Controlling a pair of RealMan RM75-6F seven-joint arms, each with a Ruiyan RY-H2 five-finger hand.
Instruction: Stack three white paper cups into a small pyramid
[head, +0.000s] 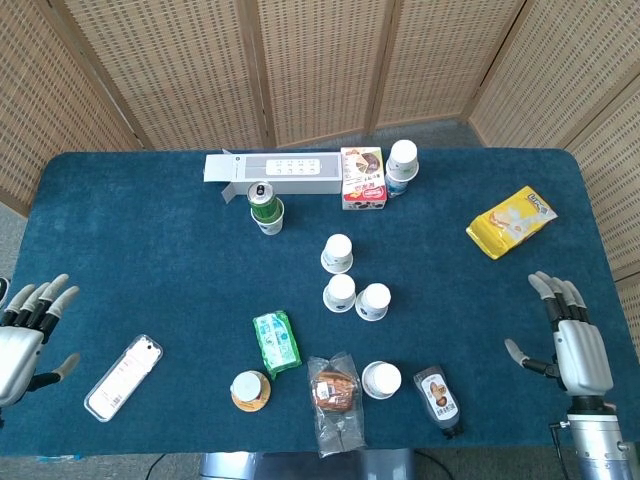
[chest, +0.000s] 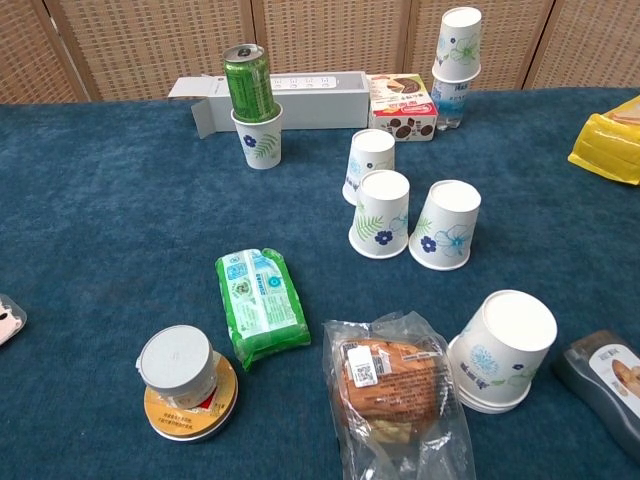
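Note:
Three white paper cups stand upside down mid-table: one (head: 337, 253) (chest: 369, 166) behind, and two side by side in front of it, the left (head: 341, 293) (chest: 381, 213) and the right (head: 373, 301) (chest: 445, 224). None rests on another. A fourth upside-down cup (head: 381, 379) (chest: 502, 350) sits near the front edge. My left hand (head: 22, 334) hovers at the table's far left edge, fingers spread, holding nothing. My right hand (head: 568, 337) is at the right edge, also spread and empty. Neither hand shows in the chest view.
A green can (head: 263, 201) stands in a cup at the back, beside a long white box (head: 271, 168), a snack box (head: 363, 177) and a cup on a bottle (head: 402, 165). Green packet (head: 276, 341), bagged bread (head: 335, 395), sauce bottle (head: 440, 398), lidded tin (head: 249, 389), yellow bag (head: 511, 221) and a flat white item in a clear case lie around.

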